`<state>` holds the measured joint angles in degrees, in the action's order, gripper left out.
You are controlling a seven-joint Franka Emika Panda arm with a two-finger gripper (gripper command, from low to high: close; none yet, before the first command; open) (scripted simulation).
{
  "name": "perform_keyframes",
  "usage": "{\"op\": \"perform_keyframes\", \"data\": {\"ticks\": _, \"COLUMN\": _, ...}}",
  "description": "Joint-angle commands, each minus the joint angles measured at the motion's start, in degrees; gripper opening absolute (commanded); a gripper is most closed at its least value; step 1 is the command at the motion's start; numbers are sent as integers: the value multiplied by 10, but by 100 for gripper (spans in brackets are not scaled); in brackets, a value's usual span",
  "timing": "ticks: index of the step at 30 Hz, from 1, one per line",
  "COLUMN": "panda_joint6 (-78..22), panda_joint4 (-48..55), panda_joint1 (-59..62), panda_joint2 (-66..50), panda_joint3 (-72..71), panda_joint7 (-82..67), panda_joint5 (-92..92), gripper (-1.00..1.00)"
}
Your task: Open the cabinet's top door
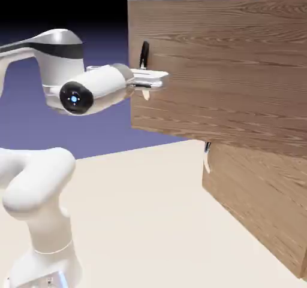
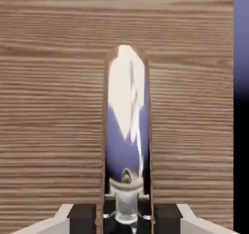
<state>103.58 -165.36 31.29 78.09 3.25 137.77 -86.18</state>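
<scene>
Cabinet top door stands swung outward, its handle clamped between the fingers of the closed gripper.

The exterior view stands beside the robot, off the tabletop, facing the cabinet on the right. The hand view looks along the pincer, very close to the top door. Both share the door's handle.

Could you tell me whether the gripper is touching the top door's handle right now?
Touching. In the hand view the gripper is closed on the shiny bar handle, which runs up from between its fingertips. In the exterior view the gripper meets the top door at its handle.
</scene>
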Motion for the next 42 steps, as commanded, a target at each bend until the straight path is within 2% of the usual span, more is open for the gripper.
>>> {"op": "perform_keyframes", "data": {"ticks": 1, "panda_joint6": -15, "panda_joint4": 3, "panda_joint1": 0, "panda_joint2": -5, "panda_joint3": 21, "panda_joint7": -3, "panda_joint5": 19, "gripper": -100}}
{"op": "perform_keyframes", "data": {"ticks": 9, "panda_joint6": -138, "panda_joint4": 59, "panda_joint1": -16, "panda_joint2": -80, "panda_joint3": 187, "panda_joint7": -36, "panda_joint5": 168, "gripper": -100}}
{"op": "perform_keyframes", "data": {"ticks": 17, "panda_joint6": -274, "panda_joint4": 178, "panda_joint1": -94, "panda_joint2": -194, "panda_joint3": 353, "panda_joint7": -76, "panda_joint5": 296, "gripper": -100}}
{"op": "perform_keyframes", "data": {"ticks": 29, "panda_joint6": -462, "panda_joint4": 413, "panda_joint1": -323, "panda_joint2": -332, "panda_joint3": 596, "panda_joint7": -116, "panda_joint5": 403, "gripper": -100}}
{"op": "perform_keyframes", "data": {"ticks": 42, "panda_joint6": -575, "panda_joint4": 628, "panda_joint1": -593, "panda_joint2": -324, "panda_joint3": 799, "panda_joint7": -83, "panda_joint5": 455, "gripper": -100}}
